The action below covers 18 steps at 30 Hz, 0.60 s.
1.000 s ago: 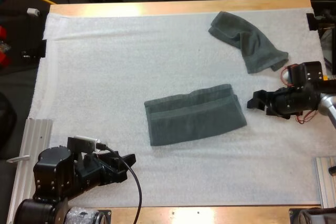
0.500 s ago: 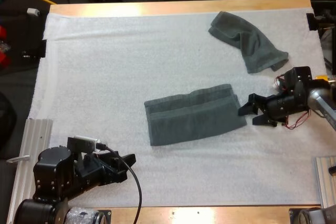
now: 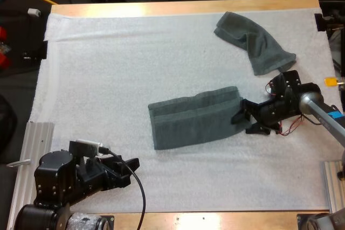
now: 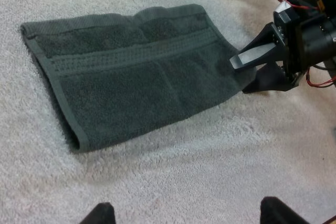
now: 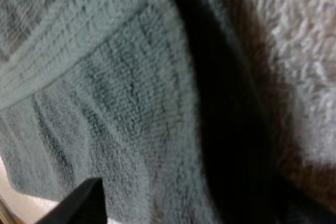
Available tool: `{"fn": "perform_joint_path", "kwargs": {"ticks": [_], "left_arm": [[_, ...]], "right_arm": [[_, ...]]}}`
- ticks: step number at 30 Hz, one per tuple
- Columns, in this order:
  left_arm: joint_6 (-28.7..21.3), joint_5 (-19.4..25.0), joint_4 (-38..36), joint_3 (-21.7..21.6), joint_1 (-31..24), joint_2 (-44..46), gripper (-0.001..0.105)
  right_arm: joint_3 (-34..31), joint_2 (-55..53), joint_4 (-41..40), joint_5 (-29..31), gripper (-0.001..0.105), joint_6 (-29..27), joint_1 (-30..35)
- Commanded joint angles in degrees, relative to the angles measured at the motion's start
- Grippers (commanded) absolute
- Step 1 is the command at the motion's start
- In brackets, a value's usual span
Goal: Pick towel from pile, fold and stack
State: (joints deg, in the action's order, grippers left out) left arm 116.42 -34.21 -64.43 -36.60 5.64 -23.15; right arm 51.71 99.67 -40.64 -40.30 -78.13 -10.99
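We are holding our right gripper [image 3: 241,124], fingers spread, at the right end of the folded towel [image 3: 194,119] and our left gripper [image 3: 131,171], fingers apart, well clear of it

Bright, even light falls from above on the white mat [image 3: 108,68]. A pale patch of glare shines on the wooden table [image 3: 126,9] at its far edge. Shadows are soft and small (the folded towel [image 3: 197,117] has just a thin dark line under its near edge). The right wrist view is much darker, with a black band along the towel's edge.
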Motion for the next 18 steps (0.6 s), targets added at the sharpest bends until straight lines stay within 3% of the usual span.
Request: {"fn": "perform_joint_path", "kwargs": {"ticks": [1,10,12,18], "left_arm": [[0.3,0.6,-0.5,-0.5,0.0,0.2,0.056],[0.1,0.6,-1.5,-0.5,0.0,0.2,0.056],[0.1,0.3,-1.5,-0.5,0.0,0.2,0.056],[-0.6,-3.5,-1.5,-0.5,0.0,0.2,0.056]], "right_arm": [[0.0,0.8,0.6,2.3,0.06,0.0,-0.5],[0.0,-3.9,-0.6,15.1,0.015,-0.7,-0.5],[0.0,-7.0,-1.4,19.2,0.0,-3.0,-0.5],[0.0,-15.6,-8.0,30.3,0.0,-12.5,-0.5]]}}
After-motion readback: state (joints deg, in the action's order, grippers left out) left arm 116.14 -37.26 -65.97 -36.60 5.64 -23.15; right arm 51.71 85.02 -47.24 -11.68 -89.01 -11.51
